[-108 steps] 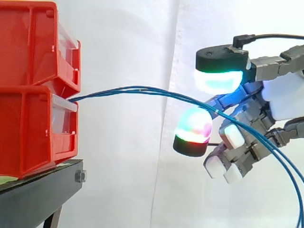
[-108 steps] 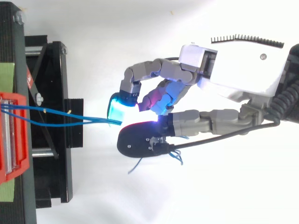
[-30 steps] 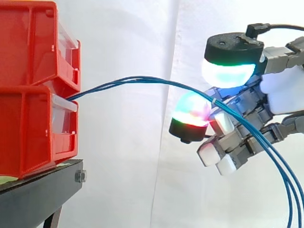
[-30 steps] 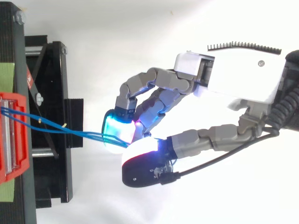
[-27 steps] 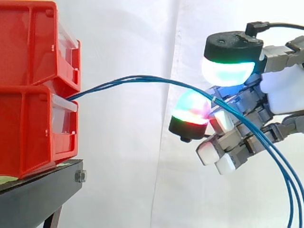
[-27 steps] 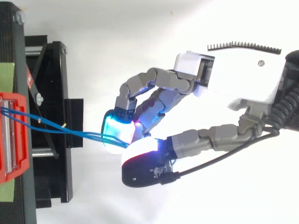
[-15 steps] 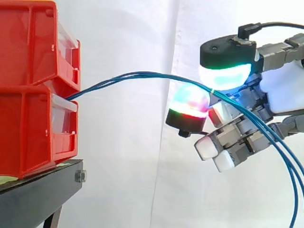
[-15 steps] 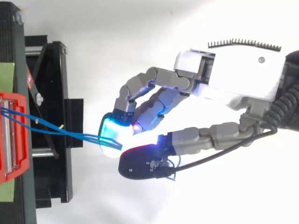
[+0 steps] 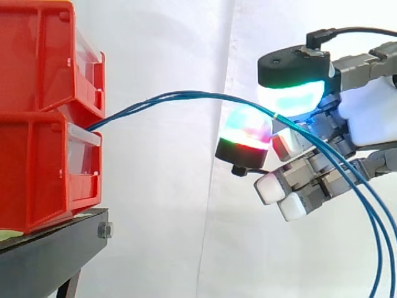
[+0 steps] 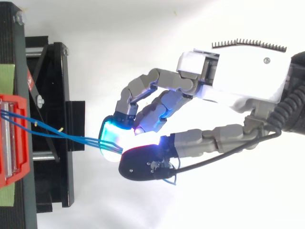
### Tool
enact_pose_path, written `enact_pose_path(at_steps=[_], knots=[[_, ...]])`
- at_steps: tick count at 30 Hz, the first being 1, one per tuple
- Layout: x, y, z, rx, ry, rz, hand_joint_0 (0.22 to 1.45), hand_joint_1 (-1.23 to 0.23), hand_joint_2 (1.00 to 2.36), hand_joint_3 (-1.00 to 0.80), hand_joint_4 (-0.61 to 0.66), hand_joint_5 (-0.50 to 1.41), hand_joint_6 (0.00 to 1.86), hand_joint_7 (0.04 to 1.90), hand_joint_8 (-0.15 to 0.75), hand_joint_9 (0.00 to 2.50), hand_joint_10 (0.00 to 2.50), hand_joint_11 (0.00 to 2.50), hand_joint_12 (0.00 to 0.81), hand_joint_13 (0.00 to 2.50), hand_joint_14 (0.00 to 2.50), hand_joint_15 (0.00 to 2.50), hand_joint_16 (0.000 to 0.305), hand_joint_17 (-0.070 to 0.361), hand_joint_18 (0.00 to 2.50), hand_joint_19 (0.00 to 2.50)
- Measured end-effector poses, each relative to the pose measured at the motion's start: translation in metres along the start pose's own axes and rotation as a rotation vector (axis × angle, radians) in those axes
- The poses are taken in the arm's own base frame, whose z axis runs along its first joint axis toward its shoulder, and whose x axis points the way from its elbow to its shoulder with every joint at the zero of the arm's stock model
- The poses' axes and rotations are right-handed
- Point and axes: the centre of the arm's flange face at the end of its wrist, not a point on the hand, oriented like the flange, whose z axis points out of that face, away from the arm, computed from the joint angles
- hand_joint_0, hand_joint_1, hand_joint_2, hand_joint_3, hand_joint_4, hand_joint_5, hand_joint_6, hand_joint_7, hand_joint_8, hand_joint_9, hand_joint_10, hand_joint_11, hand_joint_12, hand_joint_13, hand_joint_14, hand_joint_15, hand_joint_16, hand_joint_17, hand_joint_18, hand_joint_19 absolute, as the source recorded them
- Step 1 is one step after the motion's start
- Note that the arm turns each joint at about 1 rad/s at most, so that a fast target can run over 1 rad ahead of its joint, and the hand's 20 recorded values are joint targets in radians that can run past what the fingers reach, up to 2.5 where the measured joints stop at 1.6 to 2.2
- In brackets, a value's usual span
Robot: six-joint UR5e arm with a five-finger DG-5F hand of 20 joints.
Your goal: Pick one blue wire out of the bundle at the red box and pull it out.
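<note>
**Desk:** What's the room like out there?

**Operator:** I've got the white curtain (image 9: 167, 186) behind everything. The black stand (image 9: 49, 254) is the surface at the left edge of my side view, and two red bins (image 9: 31, 124) sit stacked on it. Between the bins' front edge and the hand (image 10: 238, 71) I see open space, crossed by nothing but the wires. The hand is well apart from the bins.

**Desk:** And the wires themselves?

**Operator:** The blue wires (image 9: 186, 97) are thin strands lying close together. They leave the front where the upper and lower bins meet, arch up and to the right, pass through the hand and fall away towards the lower right corner.

**Desk:** Grip?

**Operator:** The fingers (image 9: 290, 96) are curled, with two glowing pads closed onto the strands from above and below. They've caught all of them.
</note>
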Motion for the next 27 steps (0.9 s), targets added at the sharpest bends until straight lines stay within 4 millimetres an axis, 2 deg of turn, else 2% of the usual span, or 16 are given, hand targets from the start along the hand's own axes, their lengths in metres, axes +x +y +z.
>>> enact_pose_path(at_steps=[2, 4, 6, 13, 20, 27], knots=[[0.0000, 0.0000, 0.0000, 0.000, 0.000, 0.002, 0.58, -0.67, 1.01, -0.17, 0.25, -0.09, 0.64, 1.01, 0.278, 1.04, 0.02, 0.58, 0.410, 0.76, 0.02, 0.45, 0.072, 0.161, 0.52, 0.59], [0.0000, 0.0000, 0.0000, 0.000, 0.000, 0.004, 0.57, -0.68, 1.01, -0.17, 0.25, -0.10, 0.65, 1.00, 0.280, 1.04, 0.02, 0.58, 0.412, 0.75, 0.02, 0.46, 0.071, 0.160, 0.51, 0.58], [0.0001, -0.0001, 0.0000, 0.000, 0.000, 0.006, 0.57, -0.73, 1.01, -0.18, 0.23, -0.13, 0.71, 0.89, 0.271, 1.01, 0.02, 0.62, 0.402, 0.74, 0.02, 0.46, 0.069, 0.156, 0.50, 0.59], [0.0002, -0.0001, 0.0000, 0.000, 0.000, 0.012, 0.60, -0.80, 1.01, -0.19, 0.21, -0.17, 0.81, 0.76, 0.249, 0.95, 0.03, 0.70, 0.370, 0.70, 0.02, 0.47, 0.062, 0.141, 0.44, 0.59], [0.0001, -0.0001, 0.0000, 0.000, 0.000, 0.016, 0.65, -0.82, 1.01, -0.04, 0.17, -0.17, 0.86, 0.66, 0.247, 0.94, 0.02, 0.71, 0.371, 0.72, 0.02, 0.47, 0.063, 0.142, 0.49, 0.57], [0.0000, -0.0002, -0.0001, 0.001, 0.000, 0.018, 0.67, -0.79, 1.00, 0.00, 0.27, -0.15, 0.82, 0.75, 0.257, 1.02, 0.02, 0.65, 0.385, 0.76, 0.02, 0.46, 0.067, 0.150, 0.53, 0.56]])
